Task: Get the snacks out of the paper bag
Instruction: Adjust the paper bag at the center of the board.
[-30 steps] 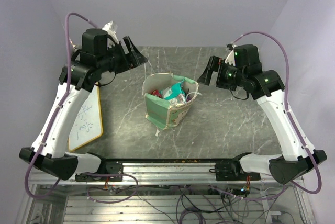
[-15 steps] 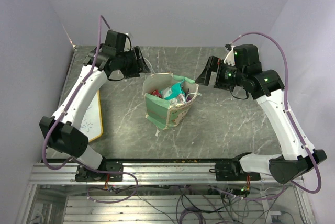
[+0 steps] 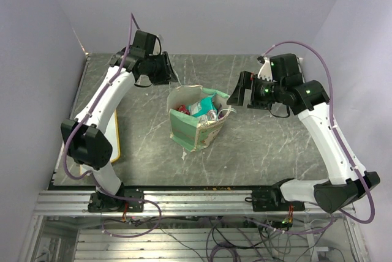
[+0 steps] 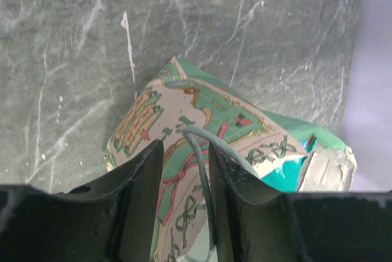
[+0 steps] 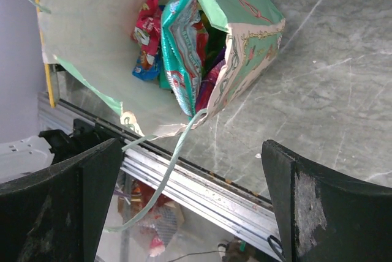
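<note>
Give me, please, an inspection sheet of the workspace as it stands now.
Surface: grey marble table, small specks by the near edge.
Job's things: paper bag upright, mouth open; snacks inside, none seen outside.
Clutter: whiteboard at the left edge, partly behind the left arm.
Grippers: left gripper narrowly open near the bag's far rim; right gripper wide open by its right rim; both empty.
Cables: purple cable looped on each arm; loose wires under the rail.
Surroundings: lilac walls.
</note>
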Robot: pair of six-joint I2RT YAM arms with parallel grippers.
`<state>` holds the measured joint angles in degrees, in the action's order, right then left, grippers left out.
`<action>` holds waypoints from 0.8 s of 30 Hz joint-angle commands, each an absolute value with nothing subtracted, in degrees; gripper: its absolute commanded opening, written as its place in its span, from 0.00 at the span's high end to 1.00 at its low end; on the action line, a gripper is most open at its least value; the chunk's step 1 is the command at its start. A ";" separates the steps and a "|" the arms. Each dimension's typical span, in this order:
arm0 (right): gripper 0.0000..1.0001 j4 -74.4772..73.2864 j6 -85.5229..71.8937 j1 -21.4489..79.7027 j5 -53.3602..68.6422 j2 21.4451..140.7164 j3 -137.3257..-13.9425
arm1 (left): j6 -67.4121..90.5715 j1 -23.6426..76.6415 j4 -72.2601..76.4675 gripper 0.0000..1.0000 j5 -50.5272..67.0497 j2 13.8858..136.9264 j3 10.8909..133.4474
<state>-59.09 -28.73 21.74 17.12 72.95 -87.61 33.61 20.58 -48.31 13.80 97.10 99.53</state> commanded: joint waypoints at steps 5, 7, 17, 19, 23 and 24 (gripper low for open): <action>0.04 -61.56 -25.04 21.53 14.85 74.11 -89.45 | 30.12 20.29 -45.00 0.76 14.97 100.38 105.99; 0.04 -61.55 -24.54 21.56 16.21 73.52 -89.12 | 31.71 20.23 -41.57 0.81 16.12 97.64 103.13; 0.11 -58.77 -21.25 21.61 28.90 74.93 -86.15 | 31.12 17.83 -39.22 0.93 18.75 88.58 101.71; 0.15 -57.57 -21.45 21.62 31.20 76.07 -86.79 | 31.34 17.48 -40.30 0.93 18.92 89.26 103.61; 0.37 -55.90 -22.63 22.37 36.61 78.99 -87.20 | 31.24 16.24 -41.93 0.93 18.75 90.48 107.59; 0.41 -55.87 -22.87 22.86 37.42 79.60 -87.45 | 31.08 15.74 -42.41 0.93 18.44 90.79 108.48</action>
